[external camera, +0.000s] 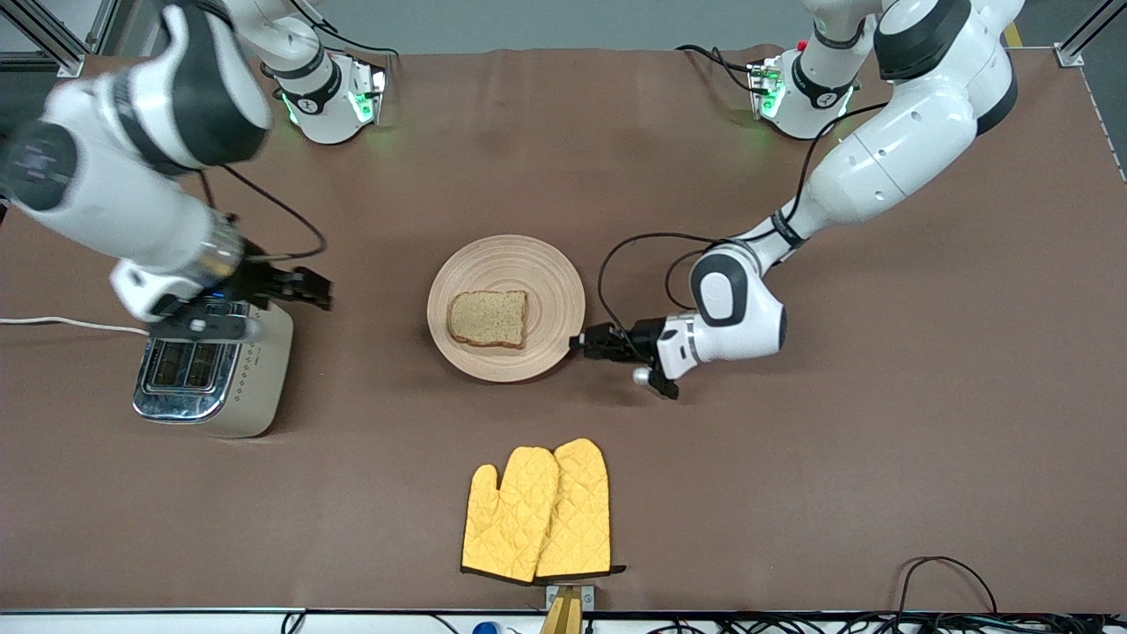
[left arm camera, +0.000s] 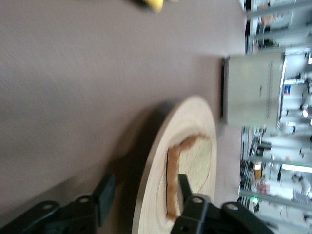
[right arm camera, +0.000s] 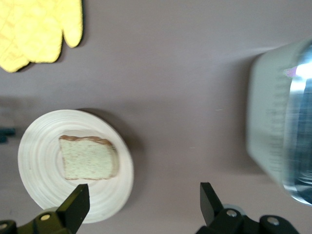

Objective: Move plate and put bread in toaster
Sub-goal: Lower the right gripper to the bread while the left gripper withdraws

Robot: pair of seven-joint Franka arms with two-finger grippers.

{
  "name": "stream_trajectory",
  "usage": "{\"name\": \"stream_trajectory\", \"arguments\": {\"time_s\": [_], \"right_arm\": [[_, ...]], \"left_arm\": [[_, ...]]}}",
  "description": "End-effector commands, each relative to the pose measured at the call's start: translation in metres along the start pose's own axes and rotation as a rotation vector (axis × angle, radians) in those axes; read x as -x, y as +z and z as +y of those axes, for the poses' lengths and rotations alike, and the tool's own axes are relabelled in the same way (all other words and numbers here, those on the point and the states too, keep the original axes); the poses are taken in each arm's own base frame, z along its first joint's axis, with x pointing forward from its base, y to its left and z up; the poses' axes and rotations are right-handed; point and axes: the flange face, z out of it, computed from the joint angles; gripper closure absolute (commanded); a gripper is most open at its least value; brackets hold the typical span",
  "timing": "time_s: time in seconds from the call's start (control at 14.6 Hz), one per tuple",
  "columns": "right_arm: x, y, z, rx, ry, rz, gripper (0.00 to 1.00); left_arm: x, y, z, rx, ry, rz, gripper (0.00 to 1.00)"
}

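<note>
**Wooden plate straddled at its rim, bread lying on it**

Pale wood plate (external camera: 506,308) is seen mid-table with the bread (external camera: 488,318) lying flat on it; the left gripper (external camera: 582,342) is set at the plate's rim toward the left arm's end, its fingers (left arm camera: 105,195) spread above and below the edge; the right gripper (external camera: 319,291) is held with jaws apart over the table just beside the toaster (external camera: 211,365); yellow oven mitts (external camera: 539,512) lie nearer the front camera.

Left gripper (external camera: 581,342) low, fingers spread, wrist level, right gripper (external camera: 321,291) raised, fingers wide apart
</note>
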Motion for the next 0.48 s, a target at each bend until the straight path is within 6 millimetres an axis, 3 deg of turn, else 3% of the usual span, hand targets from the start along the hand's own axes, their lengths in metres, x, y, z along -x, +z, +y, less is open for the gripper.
{"name": "stream_trajectory", "arguments": {"time_s": [0.0,0.14,0.41], "right_arm": [[-0.001,0.058,-0.046,-0.016,0.009,-0.023,0.0],[-0.004,0.097,-0.064,0.0,0.01,-0.023,0.01],[0.005,0.166,-0.095,0.037,0.01,-0.034,0.24]], "left_arm": [[-0.039,-0.064,0.029,-0.036,-0.097,0.098,0.0],[-0.064,-0.109,0.026,-0.148,-0.098,0.124,0.0],[-0.118,-0.211,0.028,-0.353,-0.11,0.074,0.0]]}}
